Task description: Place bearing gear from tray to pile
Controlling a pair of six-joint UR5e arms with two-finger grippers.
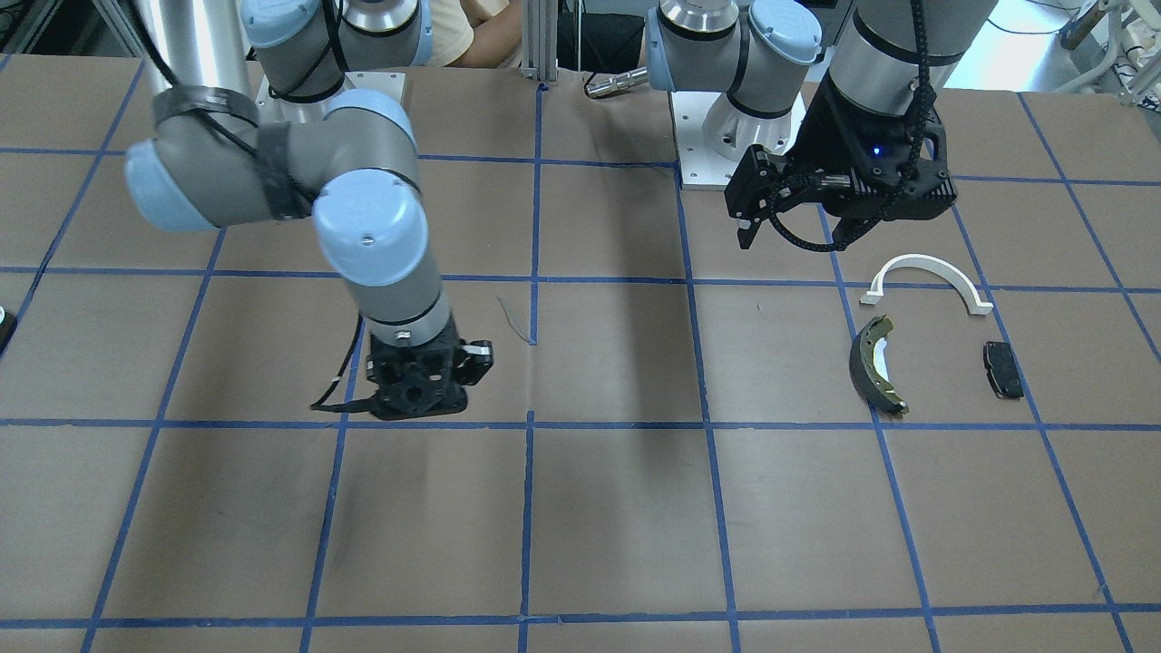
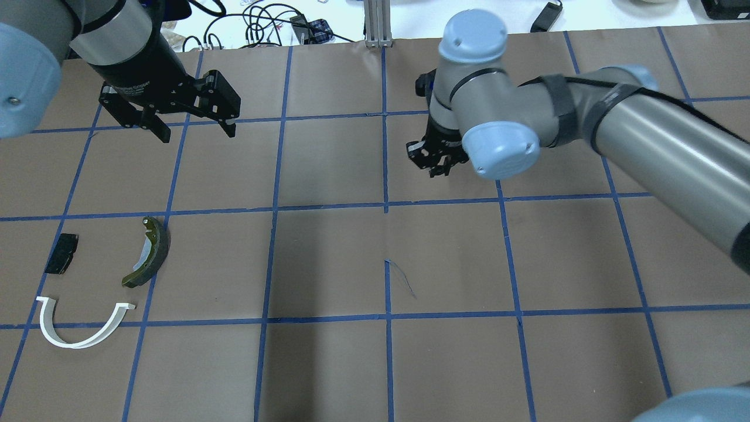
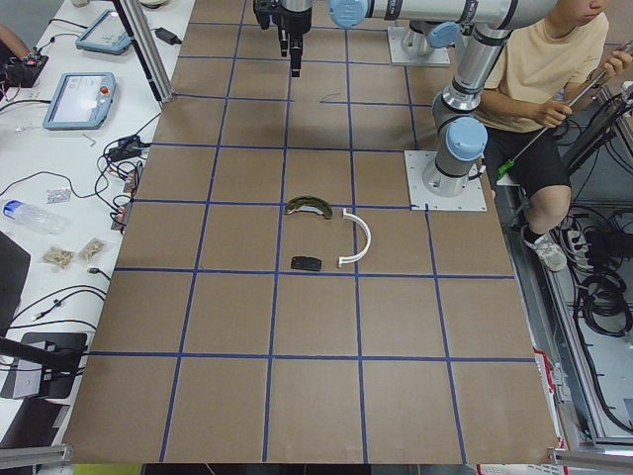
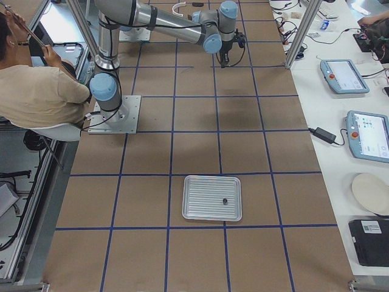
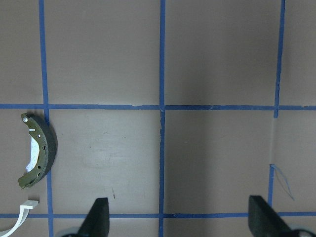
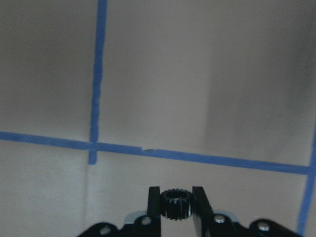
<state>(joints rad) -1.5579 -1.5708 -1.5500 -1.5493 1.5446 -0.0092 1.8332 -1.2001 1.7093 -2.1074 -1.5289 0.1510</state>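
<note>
My right gripper (image 6: 176,196) is shut on a small black toothed bearing gear (image 6: 176,206) and holds it above the brown table, near the middle in the overhead view (image 2: 436,167). The pile lies at the left in the overhead view: a white half-ring arch (image 2: 79,328), a dark curved brake shoe (image 2: 149,252) and a small black pad (image 2: 61,253). My left gripper (image 2: 190,132) hangs open and empty beyond the pile. The metal tray (image 4: 213,198) shows only in the exterior right view, far from both grippers.
A small dark part (image 4: 225,201) lies on the tray. Blue tape lines grid the table. A seated person (image 3: 539,89) is beside the robot's base. Tablets and cables lie on the white side bench (image 4: 355,79).
</note>
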